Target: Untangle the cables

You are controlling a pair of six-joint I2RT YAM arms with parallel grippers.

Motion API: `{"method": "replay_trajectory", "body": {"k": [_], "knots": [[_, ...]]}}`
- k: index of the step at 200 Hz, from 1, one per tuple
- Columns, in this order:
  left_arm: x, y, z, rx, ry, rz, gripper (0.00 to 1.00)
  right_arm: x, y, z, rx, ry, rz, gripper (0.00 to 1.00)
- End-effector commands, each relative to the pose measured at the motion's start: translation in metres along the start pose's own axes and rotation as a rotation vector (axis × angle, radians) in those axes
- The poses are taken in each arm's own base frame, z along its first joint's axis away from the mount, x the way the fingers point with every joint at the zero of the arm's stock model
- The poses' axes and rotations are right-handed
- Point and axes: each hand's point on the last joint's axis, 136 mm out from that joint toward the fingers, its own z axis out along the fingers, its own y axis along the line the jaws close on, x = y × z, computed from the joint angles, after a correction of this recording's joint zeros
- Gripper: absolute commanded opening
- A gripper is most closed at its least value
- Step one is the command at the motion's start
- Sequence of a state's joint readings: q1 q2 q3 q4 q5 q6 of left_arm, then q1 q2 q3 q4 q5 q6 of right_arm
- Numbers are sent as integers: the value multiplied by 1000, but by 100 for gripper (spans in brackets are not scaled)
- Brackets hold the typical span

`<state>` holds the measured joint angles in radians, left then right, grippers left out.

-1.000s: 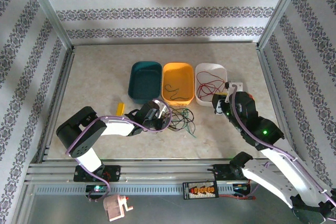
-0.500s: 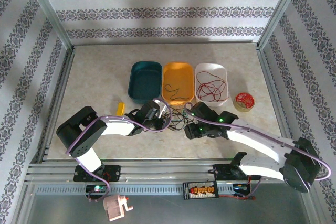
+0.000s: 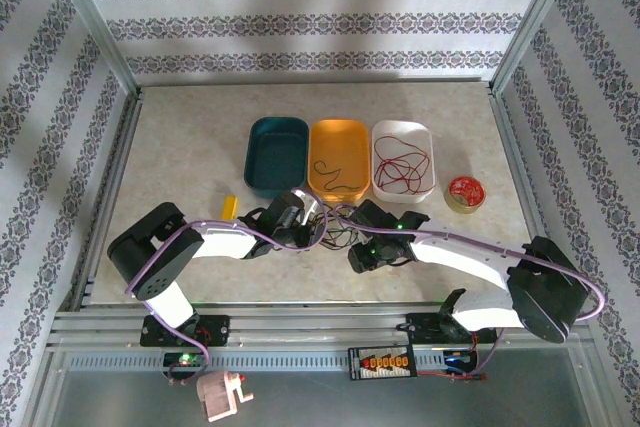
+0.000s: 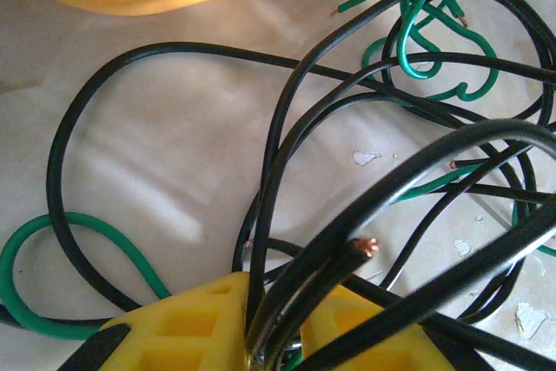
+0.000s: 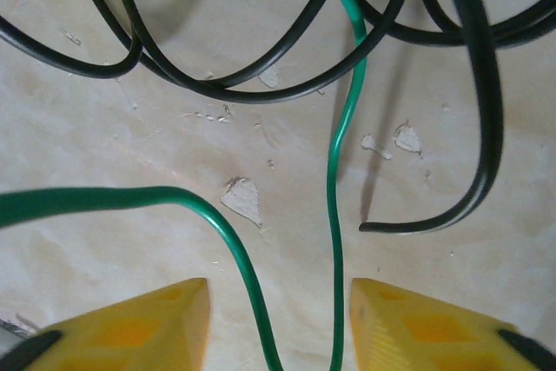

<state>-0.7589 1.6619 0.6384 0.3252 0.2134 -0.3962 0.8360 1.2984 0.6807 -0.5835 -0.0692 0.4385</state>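
Note:
A tangle of thin black and green cables (image 3: pixel 345 230) lies on the table in front of the orange tray. My left gripper (image 3: pixel 305 219) (image 4: pixel 274 341) sits at the tangle's left side, its yellow fingers (image 4: pixel 182 327) shut on a bundle of black cables (image 4: pixel 287 128); a green cable (image 4: pixel 426 32) loops beyond. My right gripper (image 3: pixel 358 253) (image 5: pixel 280 327) hovers over the tangle's right side, open, with two strands of a green cable (image 5: pixel 334 171) running between its fingers untouched. Red cables (image 3: pixel 400 165) lie in the white tray, and a black one (image 3: pixel 335 169) in the orange tray.
Three trays stand in a row behind the tangle: teal (image 3: pixel 277 127), orange (image 3: pixel 338 127) and white (image 3: pixel 403 129). A round red coil disc (image 3: pixel 464 192) sits right of the white tray. A small yellow piece (image 3: pixel 229 207) lies left of my left gripper.
My right arm has swung from the white tray down and left to the tangle, and its jaws now stand open over green strands. The left arm has not moved.

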Motion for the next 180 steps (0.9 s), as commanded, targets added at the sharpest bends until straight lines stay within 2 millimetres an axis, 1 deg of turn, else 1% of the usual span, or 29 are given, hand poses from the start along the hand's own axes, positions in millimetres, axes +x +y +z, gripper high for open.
{"method": "replay_trajectory", "body": {"k": [1, 14, 20, 22, 40, 49, 55, 58, 63, 71, 79, 83, 87, 116, 139, 147, 161, 180], "knots": [[25, 13, 4, -40, 84, -4, 21, 3, 1, 3, 1, 12, -10, 30], [24, 13, 5, -40, 82, -7, 21, 5, -2, 2, 13, 12, -6, 14], [24, 13, 5, -41, 81, -7, 21, 4, -3, 1, 23, 5, 1, 2], [23, 13, 5, -40, 80, -7, 21, 4, -4, 0, 26, 4, 1, 0], [23, 12, 5, -40, 79, -11, 24, 1, -9, -8, 58, -18, 17, 0], [23, 12, 6, -38, 81, -11, 29, -2, -10, -15, 67, -36, 22, 0], [23, 12, 7, -38, 84, -13, 33, -5, -10, -20, 71, -47, 25, 0], [23, 12, 7, -38, 86, -15, 38, -7, -9, -23, 71, -55, 27, 0], [23, 11, 7, -36, 87, -15, 43, -11, -9, -27, 77, -67, 26, 0], [22, 11, 8, -32, 91, -16, 49, -16, -9, -36, 85, -89, 29, 0], [22, 10, 10, -31, 95, -17, 53, -22, -8, -44, 86, -113, 27, 0], [22, 10, 10, -31, 97, -17, 59, -26, -7, -49, 83, -129, 25, 0], [21, 9, 11, -27, 98, -17, 61, -28, -6, -53, 80, -141, 23, 0], [16, 10, 12, -36, 83, -15, 64, -48, 4, -83, 52, -227, 14, 0], [15, 12, 14, -46, 78, -14, 65, -63, 6, -110, 45, -323, 20, 0], [15, 12, 15, -46, 80, -14, 65, -69, 6, -122, 42, -370, 26, 0], [17, 13, 16, -49, 87, -17, 65, -78, 2, -143, 53, -456, 46, 0], [20, 13, 19, -46, 97, -20, 65, -85, -9, -173, 90, -570, 82, 0]]}}
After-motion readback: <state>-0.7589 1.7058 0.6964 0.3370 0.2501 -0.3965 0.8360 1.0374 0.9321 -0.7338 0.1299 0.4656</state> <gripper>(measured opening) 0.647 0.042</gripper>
